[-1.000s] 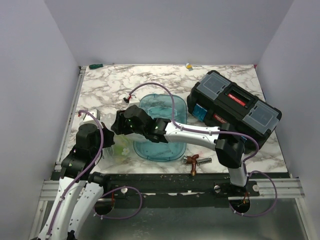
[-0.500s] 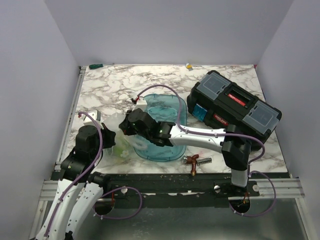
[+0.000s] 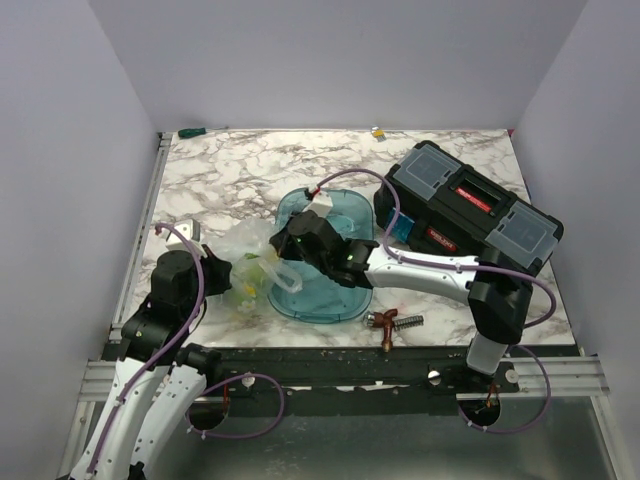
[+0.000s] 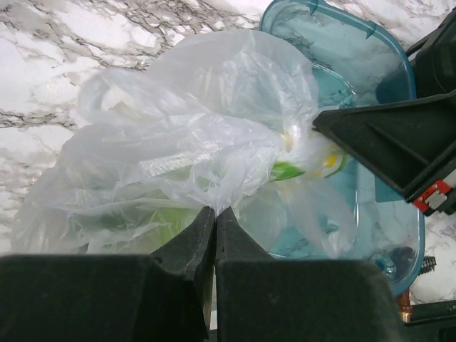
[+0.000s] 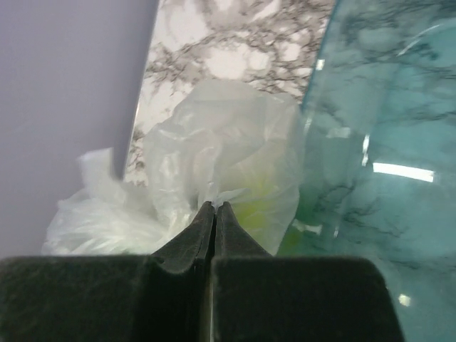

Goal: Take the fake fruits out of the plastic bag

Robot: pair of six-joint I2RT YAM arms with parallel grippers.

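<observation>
The plastic bag [image 4: 192,135] lies crumpled on the desk [image 3: 230,170] at its near left. Its right end is draped over the left rim of the teal tray [image 3: 345,205]. Through the thin film the fake fruits [image 4: 286,169] show only as blurred patches. There is a bright green one with a bit of yellow near the bag's right end, by the tray's rim, and a paler green mass sits low in the bag toward the left. Their shapes cannot be made out.

The left fingers [image 4: 215,215] are pressed together on a fold of film at the bag's near left edge. The right fingers [image 5: 215,208] are likewise together, pinching a gathered fold at the bag's right end just beside the tray's rim. The bag hangs between the two pairs of fingers. The right arm reaches in from the right, with its wrist above the tray.

A copper-coloured fitting [image 3: 385,322] lies on the desk just nearer than the tray, close to the front edge. A black toolbox [image 3: 470,210] with a red latch stands just beside the tray on its right. At the desk's far edge sit a small green object [image 3: 190,132] in the left corner and a small yellow object [image 3: 378,131] further right.
</observation>
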